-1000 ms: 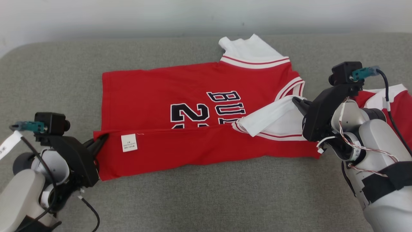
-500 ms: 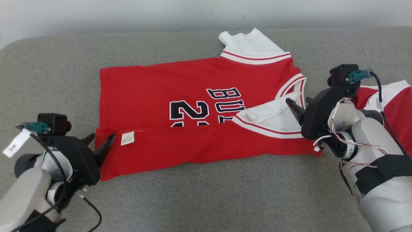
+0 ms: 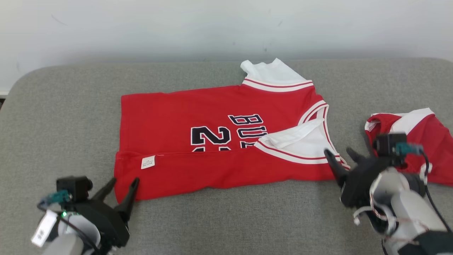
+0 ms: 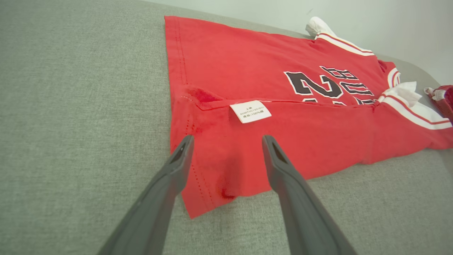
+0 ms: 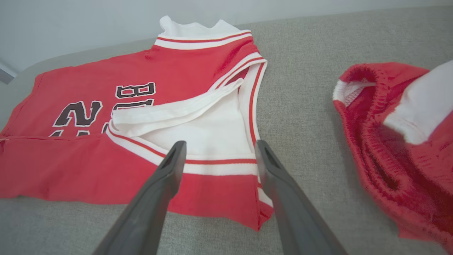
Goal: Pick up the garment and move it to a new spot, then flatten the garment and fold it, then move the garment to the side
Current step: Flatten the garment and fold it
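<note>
Head view, red jersey (image 3: pixel 177 117) lettered BU and 2, label (image 3: pixel 148 162) unreadable, both jaws wide

Our head camera looks forward and down over the grey cushion (image 3: pixel 226 219) to the wall (image 3: pixel 177 28), from well back. Our left wrist camera sits low and near the hem corner of the jersey (image 4: pixel 247 71); our right wrist camera sits near its collar end. All three share the printed number (image 3: pixel 201 135).
</note>
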`<state>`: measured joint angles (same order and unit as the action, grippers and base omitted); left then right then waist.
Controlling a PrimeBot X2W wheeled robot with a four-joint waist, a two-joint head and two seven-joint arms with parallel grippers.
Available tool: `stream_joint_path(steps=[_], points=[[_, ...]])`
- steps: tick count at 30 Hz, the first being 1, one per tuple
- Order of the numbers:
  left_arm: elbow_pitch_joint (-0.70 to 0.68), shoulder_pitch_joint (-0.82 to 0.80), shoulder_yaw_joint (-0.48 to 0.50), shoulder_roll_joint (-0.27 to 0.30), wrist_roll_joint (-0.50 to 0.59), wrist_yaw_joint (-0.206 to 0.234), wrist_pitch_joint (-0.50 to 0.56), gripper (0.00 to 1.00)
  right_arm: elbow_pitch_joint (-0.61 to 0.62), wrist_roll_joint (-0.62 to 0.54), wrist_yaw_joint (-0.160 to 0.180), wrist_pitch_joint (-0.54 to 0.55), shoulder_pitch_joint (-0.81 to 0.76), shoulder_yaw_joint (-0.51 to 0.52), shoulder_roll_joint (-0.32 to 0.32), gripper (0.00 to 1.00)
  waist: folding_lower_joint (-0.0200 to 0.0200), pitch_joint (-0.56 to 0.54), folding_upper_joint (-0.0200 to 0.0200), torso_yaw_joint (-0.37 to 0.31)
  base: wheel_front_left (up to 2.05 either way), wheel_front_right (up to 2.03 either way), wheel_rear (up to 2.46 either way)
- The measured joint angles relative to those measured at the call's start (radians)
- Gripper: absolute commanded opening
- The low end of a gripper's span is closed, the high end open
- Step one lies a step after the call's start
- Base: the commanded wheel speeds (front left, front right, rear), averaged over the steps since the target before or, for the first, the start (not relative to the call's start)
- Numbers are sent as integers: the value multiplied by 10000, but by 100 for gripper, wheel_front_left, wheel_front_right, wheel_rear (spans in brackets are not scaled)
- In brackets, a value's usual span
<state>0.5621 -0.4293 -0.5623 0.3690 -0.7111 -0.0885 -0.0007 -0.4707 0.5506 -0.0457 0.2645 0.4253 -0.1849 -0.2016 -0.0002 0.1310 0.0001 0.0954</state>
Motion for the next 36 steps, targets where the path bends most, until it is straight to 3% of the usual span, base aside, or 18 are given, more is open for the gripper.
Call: stream_joint_path(steps=[3, 9, 21, 30, 31, 32, 33, 34, 35, 36], points=[[-272, 620, -40, -90, 82, 107, -556, 100, 430, -211, 19, -437, -1011, -19, -134, 100, 0, -211, -1, 66, 0, 0, 0], [-219, 986, -25, 107, 182, 355, -968, 100, 719, -558, 125, -717, -1317, -238, -105, 100, 0, -212, -2, -7, 0, 0, 0], [314, 569, -134, -6, 332, 259, -1070, 100, 261, -1152, 545, -834, -1166, -531, -190, 100, 2, 236, -1, -36, 0, 0, 0], [941, 78, -207, -291, 211, 75, -974, 100, -155, -1323, 644, -800, -728, -715, -134, 100, 2, 566, -1, 17, 0, 0, 0], [1026, 49, -199, -309, 203, 75, -966, 100, -186, -1346, 646, -800, -683, -744, -109, 89, 2, 602, -1, 23, 0, 0, 0], [1135, 20, -192, -334, 157, 75, -947, 100, -205, -1384, 648, -800, -649, -746, -73, 44, 3, 639, -1, 29, 0, 0, 0], [1308, -49, -211, -366, 127, 58, -826, 100, -265, -1390, 648, -800, -615, -767, -38, 5, 2, 668, -1, 35, 0, 0, 0], [1388, -97, -278, -370, 119, -36, -736, 69, -332, -1392, 646, -802, -588, -796, -23, 0, 2, 688, -1, 41, 0, 0, 0], [1423, -102, -270, -370, 71, -86, -704, 8, -376, -1394, 646, -800, -542, -830, -8, 0, 2, 706, -1, 44, 0, 0, 0], [1457, -101, -238, -378, -17, -90, -702, 0, -420, -1400, 644, -798, -469, -871, 21, 0, 2, 727, -1, 38, 0, 0, 0]])
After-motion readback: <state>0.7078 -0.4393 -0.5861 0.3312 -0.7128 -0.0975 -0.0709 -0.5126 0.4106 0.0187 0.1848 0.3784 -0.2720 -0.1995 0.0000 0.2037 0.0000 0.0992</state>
